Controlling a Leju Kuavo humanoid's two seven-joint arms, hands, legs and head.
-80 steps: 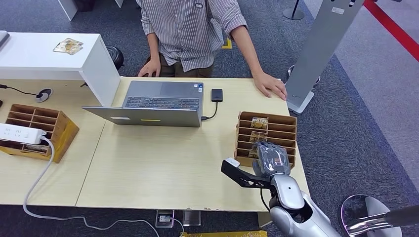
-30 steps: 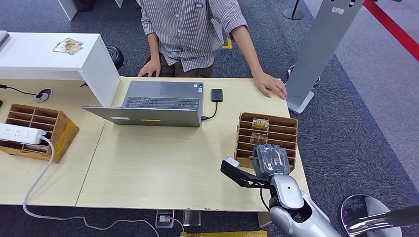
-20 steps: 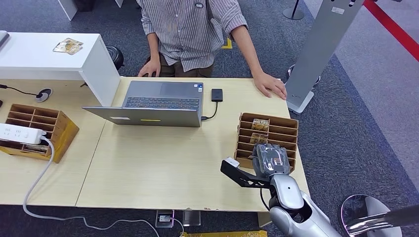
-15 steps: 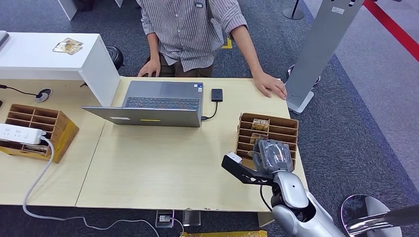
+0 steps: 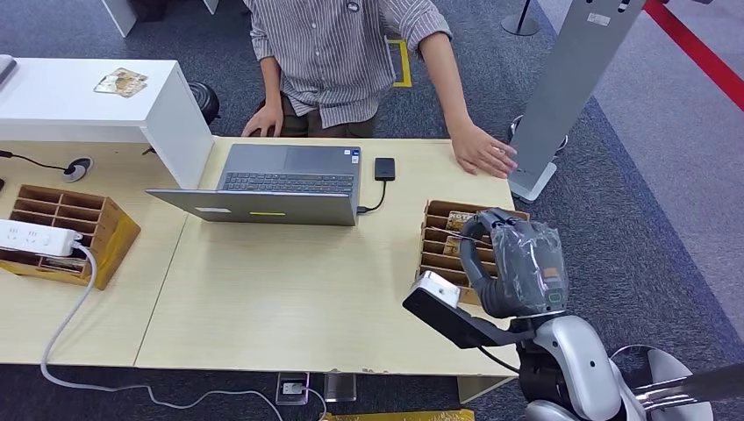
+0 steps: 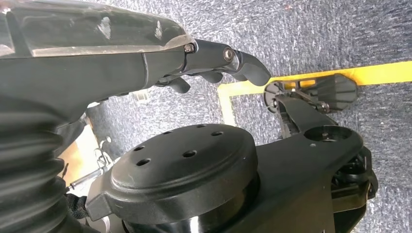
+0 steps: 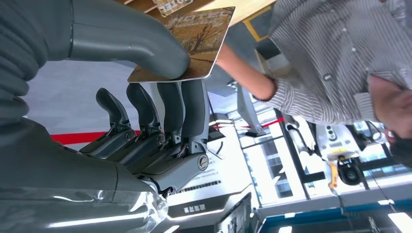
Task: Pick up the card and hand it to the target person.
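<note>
Pick-up looks done: the right hand [image 7: 145, 121] pinches the card [image 7: 189, 43] between thumb and fingers [image 7: 187, 104], raised above the wooden card rack [image 5: 439, 241] on the surface [image 5: 289, 298]. Hand-over remains; the person [image 5: 342, 53] sits beyond the rack, one hand [image 5: 481, 151] lifted near it. The wrist view shows the grip; the head view shows it too, with the card edge-on. The left hand [image 6: 214, 60] hangs over the floor, fingers curled, nothing held.
</note>
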